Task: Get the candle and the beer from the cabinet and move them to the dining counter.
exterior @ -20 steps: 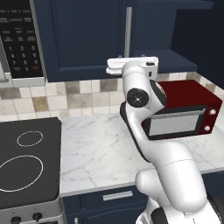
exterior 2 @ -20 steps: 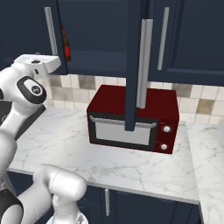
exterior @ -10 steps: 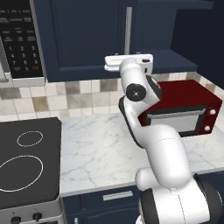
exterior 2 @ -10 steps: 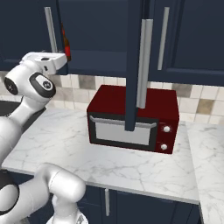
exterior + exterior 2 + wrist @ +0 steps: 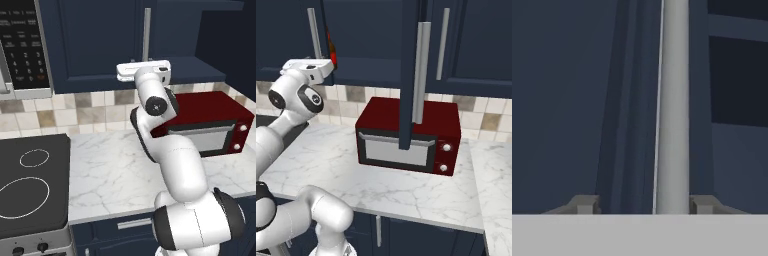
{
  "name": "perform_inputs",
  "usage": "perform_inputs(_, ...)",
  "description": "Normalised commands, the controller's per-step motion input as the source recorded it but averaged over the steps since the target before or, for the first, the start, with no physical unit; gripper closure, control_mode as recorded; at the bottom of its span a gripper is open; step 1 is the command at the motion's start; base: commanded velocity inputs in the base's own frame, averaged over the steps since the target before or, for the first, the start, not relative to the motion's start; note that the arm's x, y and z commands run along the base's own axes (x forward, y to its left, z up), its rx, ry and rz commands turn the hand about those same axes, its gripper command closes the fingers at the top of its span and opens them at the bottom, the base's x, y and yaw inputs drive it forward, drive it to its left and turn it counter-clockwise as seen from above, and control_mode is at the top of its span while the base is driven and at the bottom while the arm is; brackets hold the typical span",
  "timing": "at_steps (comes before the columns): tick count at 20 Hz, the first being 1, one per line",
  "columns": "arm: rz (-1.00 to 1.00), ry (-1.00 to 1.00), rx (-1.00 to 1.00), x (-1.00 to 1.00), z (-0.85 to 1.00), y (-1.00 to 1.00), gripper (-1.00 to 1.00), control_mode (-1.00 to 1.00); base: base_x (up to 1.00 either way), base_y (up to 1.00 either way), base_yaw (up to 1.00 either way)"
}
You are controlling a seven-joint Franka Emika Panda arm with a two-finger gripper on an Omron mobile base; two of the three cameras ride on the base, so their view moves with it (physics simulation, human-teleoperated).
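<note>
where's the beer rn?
In the right base view the beer shows as a red-and-dark sliver at the upper left, inside the cabinet, just right of a silver handle and above the gripper.

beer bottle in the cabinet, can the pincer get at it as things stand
Probably not yet. The beer shows only as a sliver past the edge of the cabinet door, which covers most of it. The pincer straddles that door's handle, so the door likely has to swing open first.
</note>
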Motion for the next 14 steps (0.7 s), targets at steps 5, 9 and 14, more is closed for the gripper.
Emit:
perform_inputs(5,0.02,0.00,0.00,0.30,0.00,0.03,1.00,-1.00,0.00,0.00,0.00)
perform_inputs(9,0.00,0.04,0.00,0.10,-0.01,0.07,1.00,-1.00,0.00,0.00,0.00)
perform_inputs(14,0.00,0.03,0.00,0.02,-0.06,-0.16,1.00,-1.00,0.00,0.00,0.00)
